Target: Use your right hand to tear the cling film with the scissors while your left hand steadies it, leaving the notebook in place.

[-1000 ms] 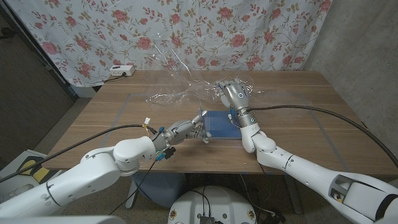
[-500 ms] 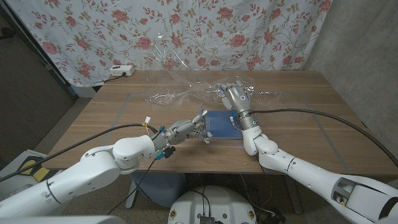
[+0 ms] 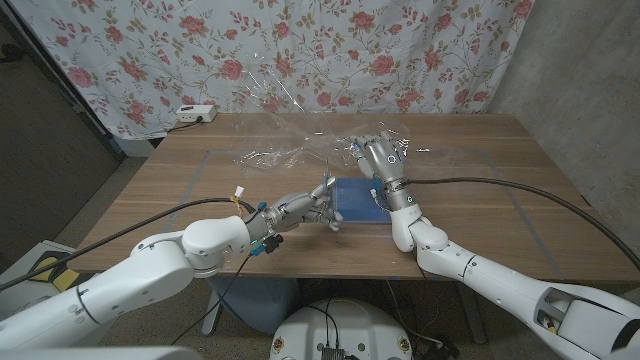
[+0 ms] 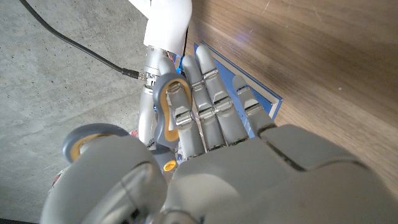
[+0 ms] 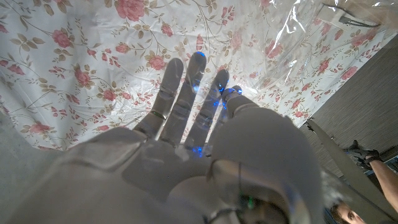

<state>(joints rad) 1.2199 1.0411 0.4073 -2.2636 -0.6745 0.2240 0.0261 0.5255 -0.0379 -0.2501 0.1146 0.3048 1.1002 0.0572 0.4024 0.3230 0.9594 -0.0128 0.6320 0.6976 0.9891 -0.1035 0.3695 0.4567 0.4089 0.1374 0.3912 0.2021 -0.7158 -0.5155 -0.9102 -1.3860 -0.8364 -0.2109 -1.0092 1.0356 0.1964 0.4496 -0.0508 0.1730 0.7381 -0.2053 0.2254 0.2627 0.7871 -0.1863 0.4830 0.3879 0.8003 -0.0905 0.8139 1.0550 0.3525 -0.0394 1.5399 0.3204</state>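
The wooden table (image 3: 480,200) carries crumpled cling film (image 3: 275,156) toward its far side and a blue notebook (image 3: 355,200) at the middle. The right hand (image 3: 380,158) rises beyond the notebook, fingers straight and apart — the thumb pinching the cling film against them. The left hand (image 3: 305,208) grips the grey-handled scissors (image 4: 166,109) at the notebook's left edge.

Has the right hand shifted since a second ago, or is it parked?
Yes, slightly. Against the blue notebook, the right hand has drifted a little toward the robot's right and toward the near table edge, in the head view.
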